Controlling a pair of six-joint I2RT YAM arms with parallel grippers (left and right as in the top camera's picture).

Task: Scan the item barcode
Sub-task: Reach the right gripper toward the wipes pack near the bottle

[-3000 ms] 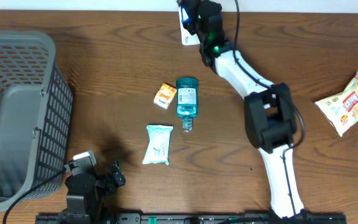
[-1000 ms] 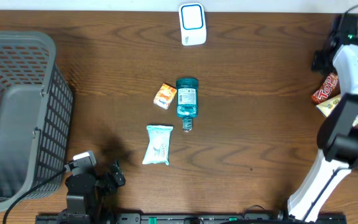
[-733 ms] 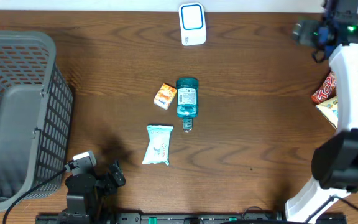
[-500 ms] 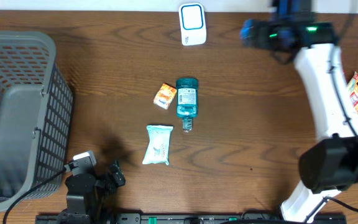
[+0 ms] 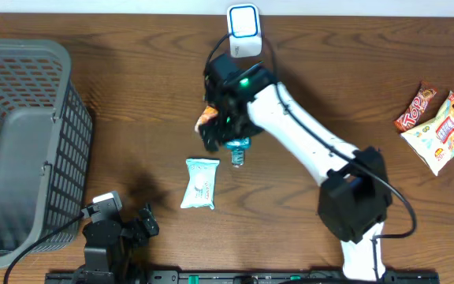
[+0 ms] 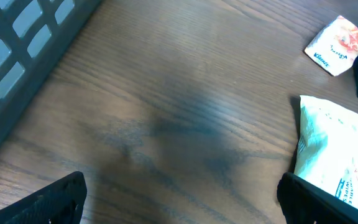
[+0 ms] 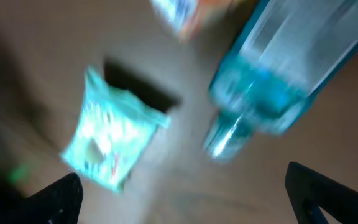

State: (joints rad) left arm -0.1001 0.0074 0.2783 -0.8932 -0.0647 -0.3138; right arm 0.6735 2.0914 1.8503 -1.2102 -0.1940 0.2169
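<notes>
We are reaching: right jaws wide above the blue bottle (image 7: 278,74); next, move over the wipes pack; left jaws wide too.

Overhead view being lit evenly, sharp. Soft dark shadow being cast on table (image 5: 144,189). Right wrist view being smeared by heavy blur: bottle (image 7: 291,81), wipes pack (image 7: 107,137) being rendered as streaks. Left wrist view being dimmed mid-frame.

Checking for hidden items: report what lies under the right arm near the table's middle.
Under the right arm the blue bottle shows only its neck end, and the orange packet one edge. Their labels are covered from overhead.
</notes>
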